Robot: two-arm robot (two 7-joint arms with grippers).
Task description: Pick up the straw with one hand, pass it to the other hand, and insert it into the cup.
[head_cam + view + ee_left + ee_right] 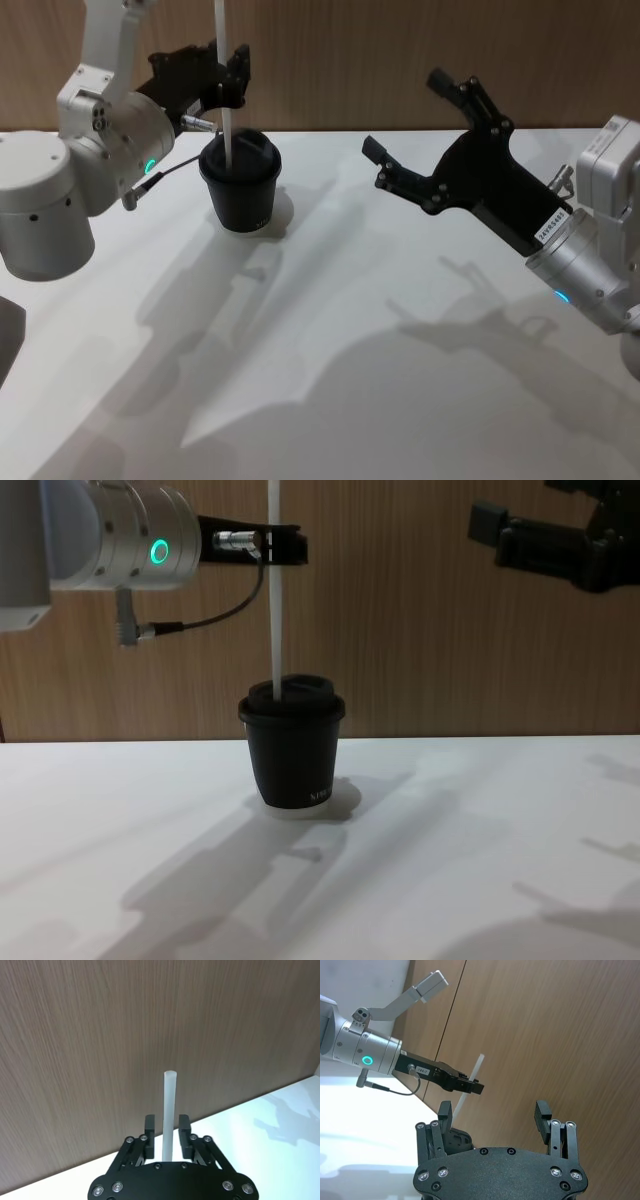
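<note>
Right gripper [402,116] hangs above the table [400,340], fingers spread, holding nothing. Left gripper [285,545] opens around the upright straw [275,600], its lower end at the lid of the cup [292,750].

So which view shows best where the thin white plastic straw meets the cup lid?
The chest view: the thin white plastic straw meets the lid side-on. The head view shows this from above; both wrist views show only its upper part.
</note>
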